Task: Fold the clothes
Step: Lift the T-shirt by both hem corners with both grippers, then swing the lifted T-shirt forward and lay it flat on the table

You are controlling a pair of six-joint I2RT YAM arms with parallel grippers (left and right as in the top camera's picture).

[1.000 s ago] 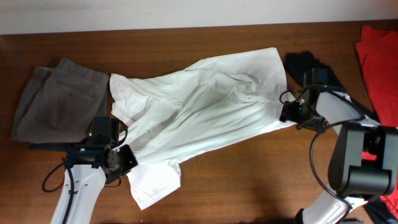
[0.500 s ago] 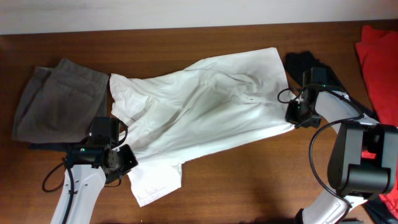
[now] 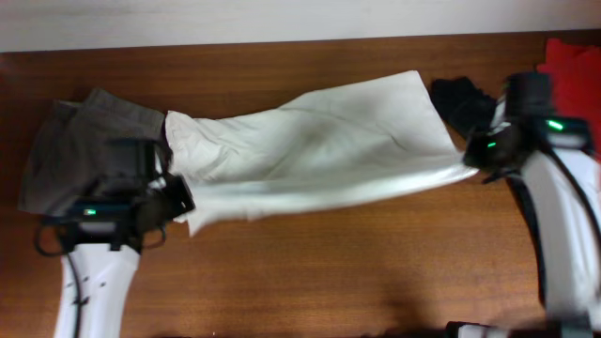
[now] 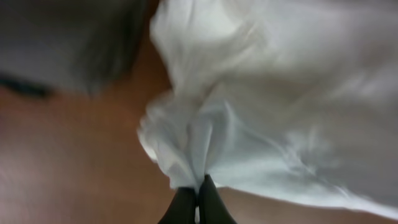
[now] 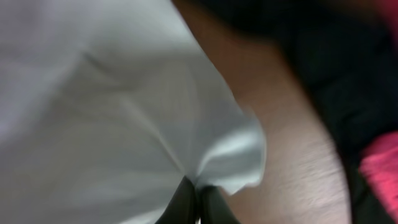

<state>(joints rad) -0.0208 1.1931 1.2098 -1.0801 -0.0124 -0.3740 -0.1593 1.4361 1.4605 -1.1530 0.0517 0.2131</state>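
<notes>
Fingers (image 4: pixel 185 206) pinched tight on both ends of the white clothes (image 3: pixel 319 150).
The left gripper (image 3: pixel 184 201) squeezes a bunched-up corner at the left end, right next to the grey trousers (image 3: pixel 80 141). The right gripper (image 3: pixel 475 165) squeezes a corner at the right end, close to the black garment (image 3: pixel 460 99). The clothes are pulled out long between the two, across the middle of the brown table (image 3: pixel 376 272). A red cloth (image 3: pixel 575 56) lies at the far right edge.

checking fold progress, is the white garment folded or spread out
Spread, not folded: the white garment is stretched long between the left gripper and right gripper, each shut on an end.
</notes>
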